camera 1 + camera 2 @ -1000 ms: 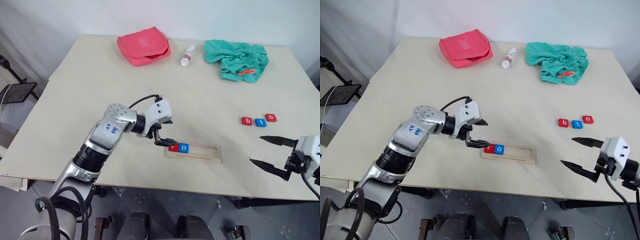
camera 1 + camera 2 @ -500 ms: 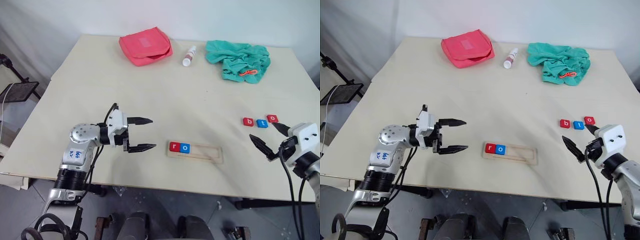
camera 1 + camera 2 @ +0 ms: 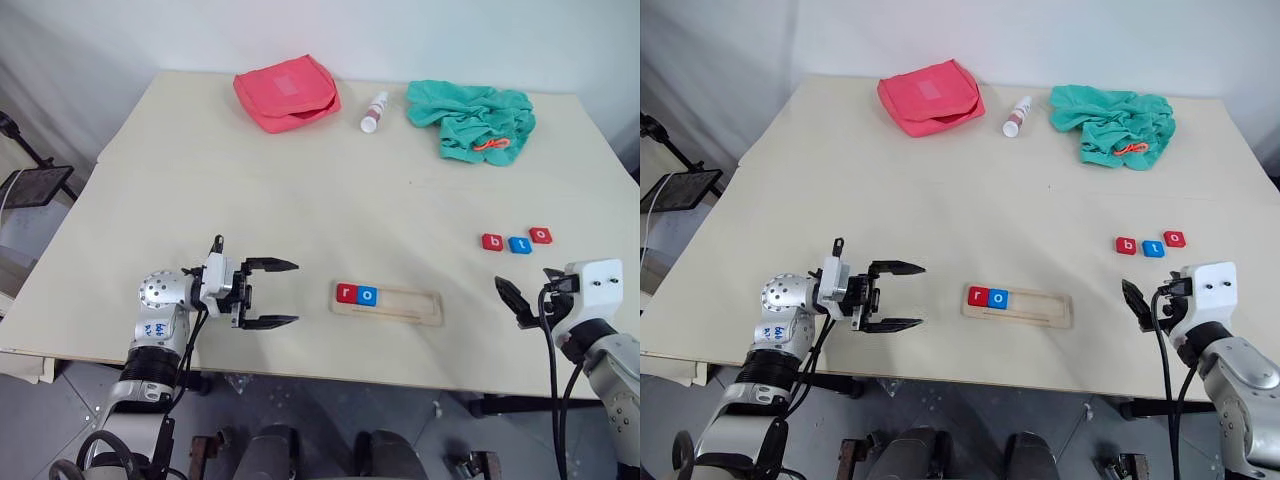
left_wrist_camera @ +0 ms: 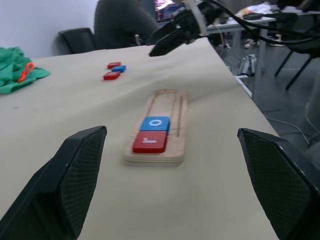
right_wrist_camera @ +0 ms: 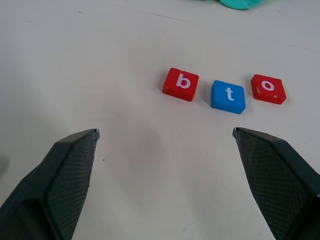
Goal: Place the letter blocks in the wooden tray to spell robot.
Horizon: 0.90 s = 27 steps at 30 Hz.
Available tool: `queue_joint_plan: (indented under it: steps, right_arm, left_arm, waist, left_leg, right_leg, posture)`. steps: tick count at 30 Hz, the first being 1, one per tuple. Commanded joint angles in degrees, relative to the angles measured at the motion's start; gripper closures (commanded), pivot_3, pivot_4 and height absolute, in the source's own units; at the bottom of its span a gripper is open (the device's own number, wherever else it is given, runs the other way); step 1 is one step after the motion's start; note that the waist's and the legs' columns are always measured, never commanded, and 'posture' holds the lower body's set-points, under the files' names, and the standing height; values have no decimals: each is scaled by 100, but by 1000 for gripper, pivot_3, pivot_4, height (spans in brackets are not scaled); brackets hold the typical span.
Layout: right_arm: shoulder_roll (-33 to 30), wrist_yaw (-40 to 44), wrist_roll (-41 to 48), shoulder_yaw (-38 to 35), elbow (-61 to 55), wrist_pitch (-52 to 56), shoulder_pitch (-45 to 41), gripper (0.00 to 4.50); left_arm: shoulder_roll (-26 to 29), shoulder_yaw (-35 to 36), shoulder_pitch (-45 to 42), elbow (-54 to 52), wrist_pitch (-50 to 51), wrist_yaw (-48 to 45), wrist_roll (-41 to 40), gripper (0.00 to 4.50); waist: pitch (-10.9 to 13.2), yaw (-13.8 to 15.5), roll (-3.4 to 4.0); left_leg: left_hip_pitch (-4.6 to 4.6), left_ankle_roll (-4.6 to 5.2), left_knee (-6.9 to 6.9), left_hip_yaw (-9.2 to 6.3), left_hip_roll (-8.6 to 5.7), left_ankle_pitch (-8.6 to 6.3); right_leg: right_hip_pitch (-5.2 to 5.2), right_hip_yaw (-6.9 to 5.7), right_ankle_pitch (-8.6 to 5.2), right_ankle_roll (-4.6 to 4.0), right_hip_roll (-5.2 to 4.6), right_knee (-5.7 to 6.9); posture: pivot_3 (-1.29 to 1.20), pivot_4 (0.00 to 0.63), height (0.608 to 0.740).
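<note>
Both grippers' jaws stand wide apart and empty. Left gripper (image 3: 272, 293) points level at the near end of the tray (image 3: 400, 306), just beyond its fingertips; a red r (image 3: 346, 293) and blue o (image 3: 367, 295) sit side by side at that end, the groove past them bare. Right gripper (image 3: 520, 296) faces three loose blocks lying ahead in a row on the table (image 3: 300, 180): red b (image 5: 180, 84), blue t (image 5: 228, 96), red o (image 5: 268, 88). Farther off lie a red pouch (image 3: 287, 92), a small bottle (image 3: 374, 111) and a green cloth (image 3: 472, 118).
</note>
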Motion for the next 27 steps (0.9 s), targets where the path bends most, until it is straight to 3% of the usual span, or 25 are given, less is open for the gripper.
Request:
queue_joint_plan:
  steps: [1, 12, 21, 27]
  right_arm:
    - [60, -60, -11, -110, -152, -145, -16, 0]
    - [92, 14, 3, -27, -118, -124, -50, 0]
    - [-306, 82, -116, 618, 1291, 617, -1887, 0]
    - [-345, 332, -572, 1071, 2644, -53, -2773, 0]
  left_arm:
    - [0, 19, -75, 44, -87, -128, -73, 41]
    - [-117, 15, 5, -190, -37, 30, -120, 41]
    - [-255, -53, 74, -445, 83, 234, -103, 41]
    - [-313, -84, 156, -652, 122, 385, -95, 41]
  waist:
    - [0, -1, 0]
    - [0, -2, 0]
    - [0, -138, 0]
    - [0, -139, 0]
  left_leg:
    - [0, 0, 0, 0, 0, 0]
    - [1, 0, 0, 0, 0, 0]
    - [7, 3, -1, 1, 1, 4]
    - [3, 4, -5, 0, -2, 4]
  right_leg:
    - [0, 0, 0, 0, 0, 1]
    - [0, 2, 0, 0, 0, 3]
    - [0, 6, 0, 0, 0, 8]
    - [-3, 3, 0, 0, -4, 8]
  posture:
    - [0, 150, 740]
    - [0, 150, 740]
    - [0, 150, 740]
    - [0, 150, 740]
